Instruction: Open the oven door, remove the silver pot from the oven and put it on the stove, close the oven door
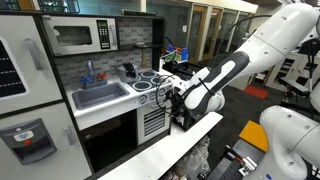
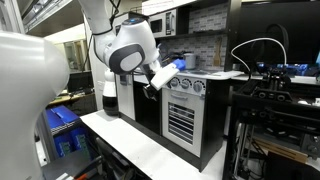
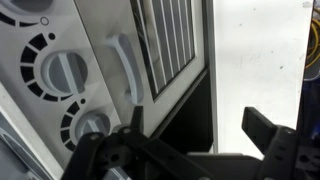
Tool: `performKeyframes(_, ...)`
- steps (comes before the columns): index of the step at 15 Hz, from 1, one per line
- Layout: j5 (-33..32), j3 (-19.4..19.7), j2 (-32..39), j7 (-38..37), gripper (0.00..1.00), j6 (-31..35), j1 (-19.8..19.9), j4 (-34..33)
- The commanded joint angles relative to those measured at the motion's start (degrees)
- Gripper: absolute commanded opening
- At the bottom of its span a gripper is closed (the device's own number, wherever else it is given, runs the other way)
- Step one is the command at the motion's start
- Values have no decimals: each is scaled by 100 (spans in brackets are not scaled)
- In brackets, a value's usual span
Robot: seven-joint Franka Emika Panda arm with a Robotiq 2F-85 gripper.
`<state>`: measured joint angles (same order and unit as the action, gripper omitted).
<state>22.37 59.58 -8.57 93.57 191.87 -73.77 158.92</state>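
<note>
Step in hand: opening the oven door [image 3: 172, 50]. End effector [image 3: 195, 135] was spread wide and empty, hovering just in front of the door and touching nothing. In both exterior views it sat level with the knob row [image 2: 185, 85], beside the front corner of the toy kitchen.

Oven door looked shut, flush with the front panel; not fully certain from these angles. Silver pot was not visible anywhere, so probably inside behind the door. Stove [image 1: 150, 82] was directly above the oven.

Doing it well:
- The white handle [image 3: 122, 65] is the target; it sat off to one side of the jaws, not between them. Shift toward the knobs [image 3: 62, 72] until the bar is centred.
- Close across the thin side of the bar, or hook one finger behind it.
- Pull along the hinge arc, not straight out; the hinge side couldn't be told.
- Keep clear of the knobs, which sat just beside the handle.

Orientation: the door faced outward over the white desk [image 2: 140, 150], long axis upright. The handle's long axis ran level, parallel to the grey slats, across the top of the door. In the wrist view all this appeared turned on its side.
</note>
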Motion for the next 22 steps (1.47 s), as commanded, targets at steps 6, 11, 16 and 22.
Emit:
performKeyframes(6, -548, 1863, 246, -77, 100, 276, -1507, -3)
performKeyframes(11, -681, 3060, 213, 17, 100, 426, -2593, -8)
performKeyframes(16, -596, 3643, 60, 4, 100, 507, -3134, -13)
performKeyframes(22, -593, 3976, 59, 3, 100, 619, -3459, -13)
